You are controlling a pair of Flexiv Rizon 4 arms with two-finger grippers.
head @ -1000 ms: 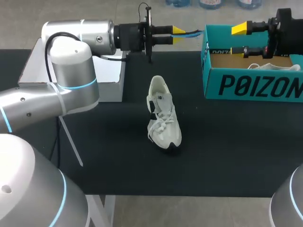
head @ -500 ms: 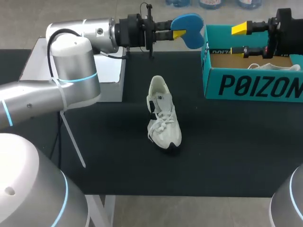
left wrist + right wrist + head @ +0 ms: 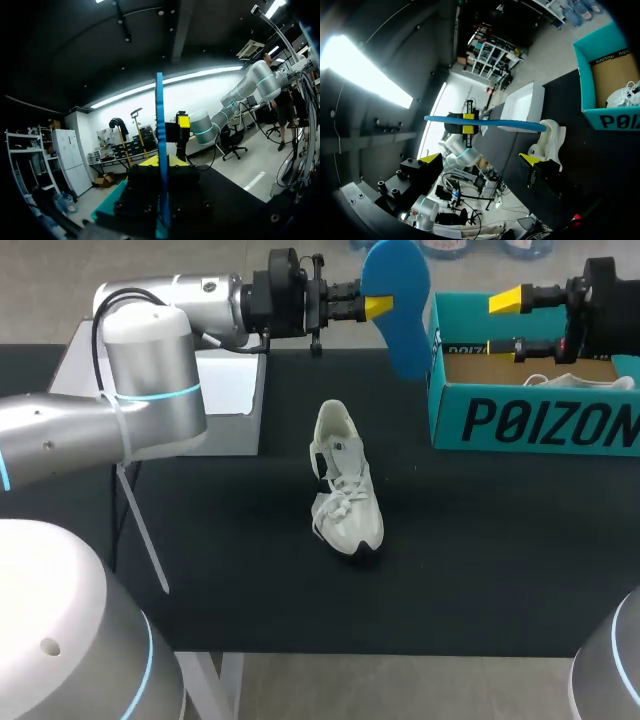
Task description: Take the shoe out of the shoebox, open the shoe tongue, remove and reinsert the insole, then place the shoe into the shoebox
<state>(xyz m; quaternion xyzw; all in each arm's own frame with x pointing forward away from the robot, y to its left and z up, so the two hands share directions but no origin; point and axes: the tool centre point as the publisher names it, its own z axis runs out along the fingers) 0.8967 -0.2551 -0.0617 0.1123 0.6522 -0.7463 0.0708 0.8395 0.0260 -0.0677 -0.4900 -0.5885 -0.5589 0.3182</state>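
Observation:
A white sneaker (image 3: pixel 345 480) stands on the black table at mid-table, toe towards the front. My left gripper (image 3: pixel 378 307) is held above the table's back edge, shut on a blue insole (image 3: pixel 398 300) that hangs broadside beside the teal shoebox (image 3: pixel 530 420). In the left wrist view the insole (image 3: pixel 161 150) is edge-on between the yellow tips. My right gripper (image 3: pixel 505 322) is over the box's back left corner, open and holding nothing. In the right wrist view the open right gripper (image 3: pixel 481 159) faces the insole (image 3: pixel 485 121), the sneaker (image 3: pixel 547 137) and the shoebox (image 3: pixel 605 75).
Something white (image 3: pixel 580 380) lies inside the shoebox. A white flat lid or stand (image 3: pixel 225 390) sits at the back left of the table, under my left arm. The black tabletop (image 3: pixel 480 560) stretches in front of and right of the sneaker.
My left wrist has rolled, turning the insole from edge-on to hanging broadside beside the box. The sneaker and the right arm have not moved.

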